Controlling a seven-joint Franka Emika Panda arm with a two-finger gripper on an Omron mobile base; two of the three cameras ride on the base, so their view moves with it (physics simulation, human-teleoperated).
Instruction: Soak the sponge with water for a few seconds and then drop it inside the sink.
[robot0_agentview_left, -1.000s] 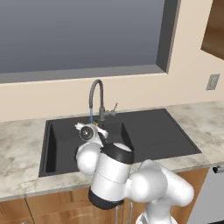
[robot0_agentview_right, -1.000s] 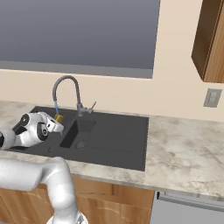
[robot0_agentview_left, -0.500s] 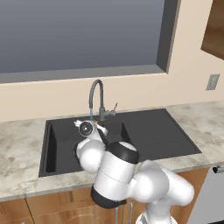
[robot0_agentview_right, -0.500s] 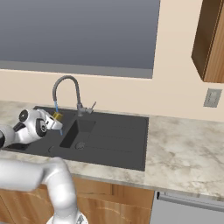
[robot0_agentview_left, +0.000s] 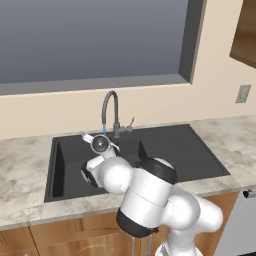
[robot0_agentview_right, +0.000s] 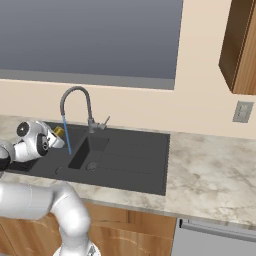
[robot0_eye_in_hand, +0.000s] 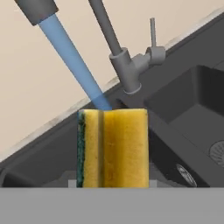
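From my seat, the gripper (robot0_agentview_right: 56, 134) is clamped on the sponge (robot0_eye_in_hand: 113, 148), which stands on end between the jaws in the hand view, yellow body facing me and the green scrub layer along its left edge. The water (robot0_eye_in_hand: 74, 64) drops from the faucet (robot0_agentview_left: 111, 113) spout as a blue stream and falls past the sponge into the sink. In the right base view I see the sponge as a small yellow patch at the gripper, held over the left basin of the sink (robot0_agentview_right: 131, 165), just beside the stream. The drain (robot0_eye_in_hand: 218, 153) of the other basin sits lower right in the hand view.
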